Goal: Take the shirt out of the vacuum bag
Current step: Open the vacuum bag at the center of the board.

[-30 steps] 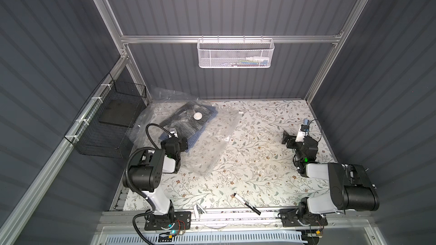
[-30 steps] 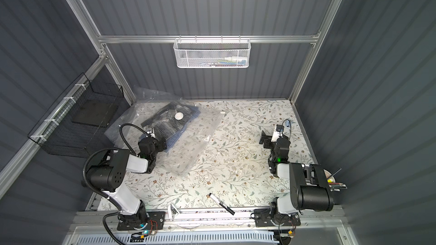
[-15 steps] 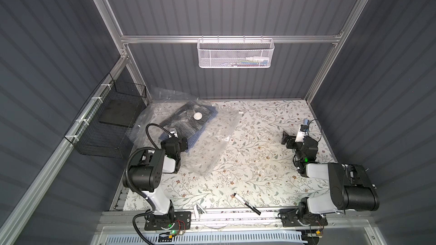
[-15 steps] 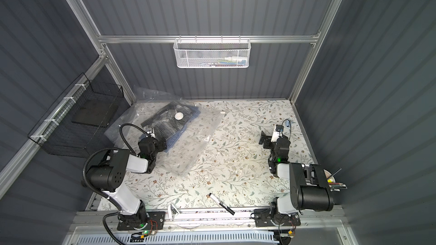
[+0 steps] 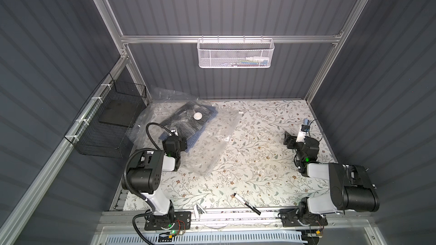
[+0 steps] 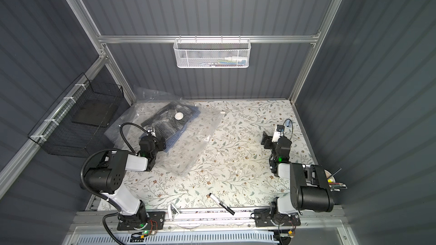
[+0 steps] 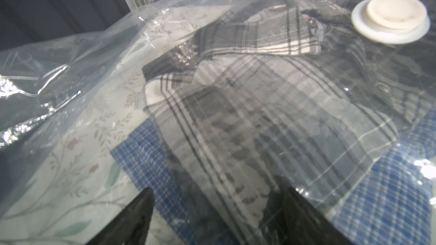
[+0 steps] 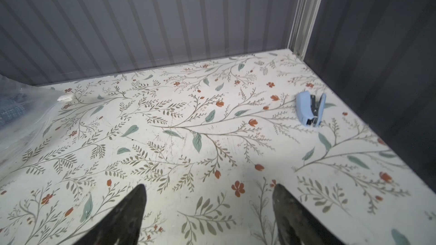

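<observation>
The vacuum bag (image 5: 213, 142) lies at the table's back left, clear, with a round white valve cap (image 5: 198, 115) (image 7: 390, 18) and a white zip slider (image 5: 241, 112) at its far corner. Inside lies a folded grey plaid shirt (image 7: 247, 95) (image 6: 168, 123) on top of blue checked cloth (image 7: 146, 161). My left gripper (image 7: 218, 190) (image 5: 175, 137) is open just over the bag's near part, its fingers straddling the plaid cloth with plastic between. At the right side my right gripper (image 8: 210, 187) (image 5: 293, 139) is open over bare table, with nothing between its fingers.
One end of the vacuum bag, with grey lettering (image 5: 165, 95), leans in the back left corner. A blue stapler (image 8: 310, 109) (image 5: 306, 121) lies beyond the right gripper. A black marker (image 5: 246, 206) lies near the front edge. A black wire basket (image 5: 106, 123) hangs left, a white mesh basket (image 5: 236, 54) on the back wall.
</observation>
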Available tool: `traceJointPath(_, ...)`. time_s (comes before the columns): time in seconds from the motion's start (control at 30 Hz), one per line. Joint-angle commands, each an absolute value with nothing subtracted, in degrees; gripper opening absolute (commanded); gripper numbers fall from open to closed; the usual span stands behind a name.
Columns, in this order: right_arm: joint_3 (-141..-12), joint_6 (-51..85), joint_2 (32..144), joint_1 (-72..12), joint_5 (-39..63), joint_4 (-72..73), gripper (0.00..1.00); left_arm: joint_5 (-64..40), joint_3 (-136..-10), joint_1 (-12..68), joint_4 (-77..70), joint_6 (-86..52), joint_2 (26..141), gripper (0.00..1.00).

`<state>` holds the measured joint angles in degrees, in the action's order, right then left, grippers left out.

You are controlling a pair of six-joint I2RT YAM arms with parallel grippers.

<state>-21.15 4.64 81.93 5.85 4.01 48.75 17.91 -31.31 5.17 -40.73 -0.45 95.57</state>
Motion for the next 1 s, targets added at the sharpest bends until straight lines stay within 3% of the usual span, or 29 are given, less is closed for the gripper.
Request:
traceJointPath(0.0, -31.2, 5.5, 76.5, 5.7, 1.2, 28.9, 0.79, 18.6, -41.6, 5.6, -22.0, -1.0, 89.1, 0.82)
traceJointPath(0.2, -41.3, 10.7, 72.0, 5.0, 4.2, 16.7, 0.75, 20.3, -51.9, 16.0, -5.9, 1.1, 83.6, 0.76)
traceJointPath(0.37, -43.5, 16.1, 71.9, 3.1, 10.6, 14.5, 0.75, 13.0, -58.9, 26.4, 3.2, 3.0, 85.3, 0.79)
traceJointPath(0.5, -43.9, 18.8, 73.5, 1.9, 15.5, 13.9, 0.7, 12.0, -63.6, 34.6, 12.1, 8.2, 89.5, 0.89)
traceJointPath(0.97, -43.8, 18.4, 77.8, -1.6, 22.4, 12.4, 0.67, 22.2, -61.6, 46.5, 22.5, 12.1, 94.0, 0.95)
